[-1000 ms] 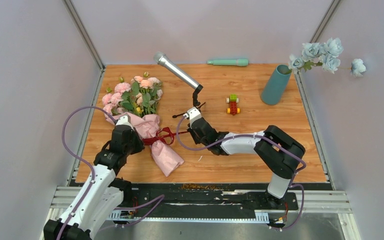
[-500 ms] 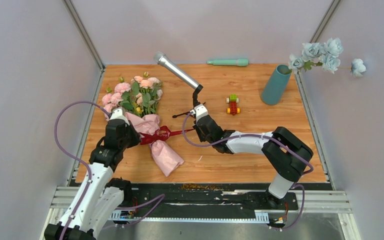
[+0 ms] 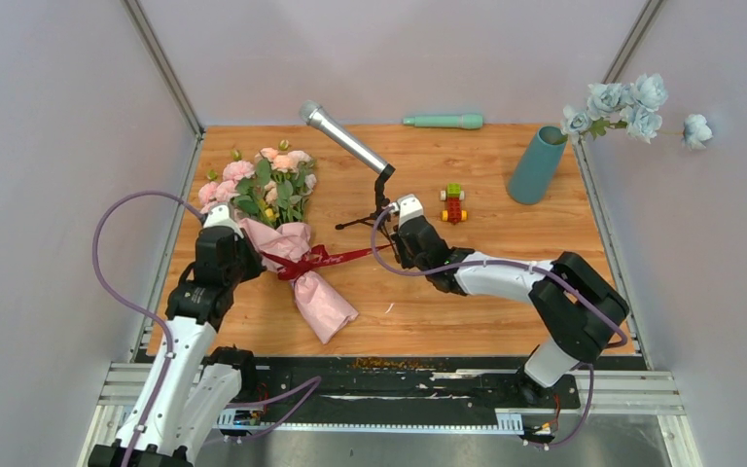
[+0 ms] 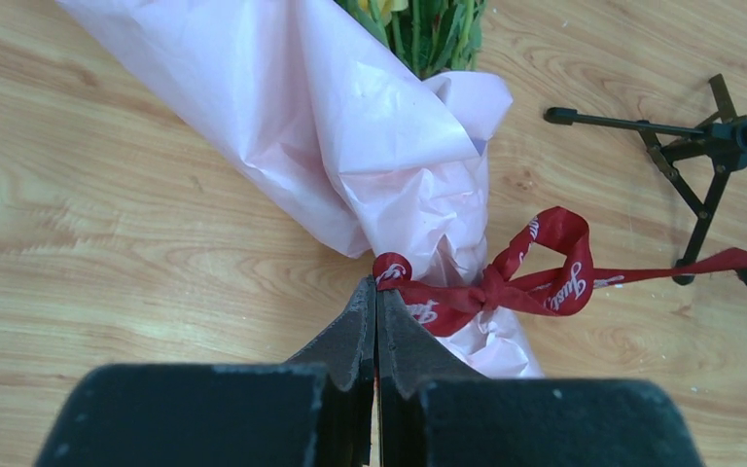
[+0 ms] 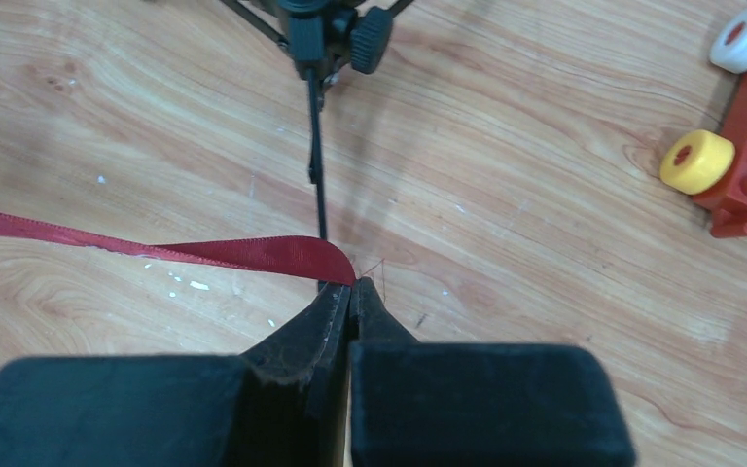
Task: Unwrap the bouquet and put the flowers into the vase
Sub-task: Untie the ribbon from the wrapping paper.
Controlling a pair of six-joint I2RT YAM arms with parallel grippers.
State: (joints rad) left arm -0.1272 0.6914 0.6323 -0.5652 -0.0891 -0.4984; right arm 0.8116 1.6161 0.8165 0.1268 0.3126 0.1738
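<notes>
Now the right gripper (image 5: 350, 289), pinched shut on the ribbon (image 3: 336, 257), has pulled it taut rightward against the left gripper (image 4: 376, 292), likewise clamped on it, loosening the bouquet (image 3: 287, 239) lying over on the left.

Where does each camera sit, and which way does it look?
Top: above, behind the arms, looking down at the table; left arm and right arm show.
Left wrist: on that arm, facing the bouquet; left end effector shut on the ribbon.
Right wrist: on that arm, facing the table; right end effector shut on the ribbon's tail.
Shared: both wrist views show ribbon and microphone stand.
</notes>
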